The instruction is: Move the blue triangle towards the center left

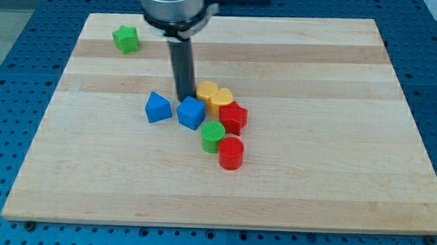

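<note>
Nearest the view's bottom stands the red cylinder, upright on the bench, a pale wooden board with lengthwise grain lying on a blue perforated surface. Touching it, just above and a little toward the view's left, is the green cylinder, its ribbed top facing up. Above that, on the right side of the cluster, sits the red star, and behind it two yellow blocks press together: the orange-yellow hexagon and the yellow heart, whose exact outlines are hard to make out.

On the cluster's left is the blue cube, turned with one corner toward the view's bottom and close beside the green cylinder. The blue triangle stands just left of the cube, a narrow strip of bare wood between them, somewhat left of the board's middle. Well apart from all of these, near the top left corner, is the green star, alone.

The arm carries no gripper, so nothing is clasped. Its dark rod comes down from a silver mount at the view's top, and my tip meets the board right behind the cube's upper edge, between the cube and the orange-yellow hexagon, up and to the right of the triangle. Whether it touches the cube I cannot tell.
</note>
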`<state>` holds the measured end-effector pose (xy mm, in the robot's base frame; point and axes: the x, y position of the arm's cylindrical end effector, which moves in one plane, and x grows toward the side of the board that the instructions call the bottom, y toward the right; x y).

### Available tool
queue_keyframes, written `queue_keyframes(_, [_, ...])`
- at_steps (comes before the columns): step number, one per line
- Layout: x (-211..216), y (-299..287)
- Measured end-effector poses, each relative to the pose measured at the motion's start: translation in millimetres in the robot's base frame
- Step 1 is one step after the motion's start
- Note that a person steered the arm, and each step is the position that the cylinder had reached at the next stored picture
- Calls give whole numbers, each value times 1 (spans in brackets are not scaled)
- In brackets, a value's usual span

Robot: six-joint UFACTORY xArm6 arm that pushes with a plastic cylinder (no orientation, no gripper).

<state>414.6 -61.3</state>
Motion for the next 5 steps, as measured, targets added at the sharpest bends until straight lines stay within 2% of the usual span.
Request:
queue_keyframes(2, [22, 7])
queue_keyframes(3, [19, -1])
queue_keyframes(5, [13, -49])
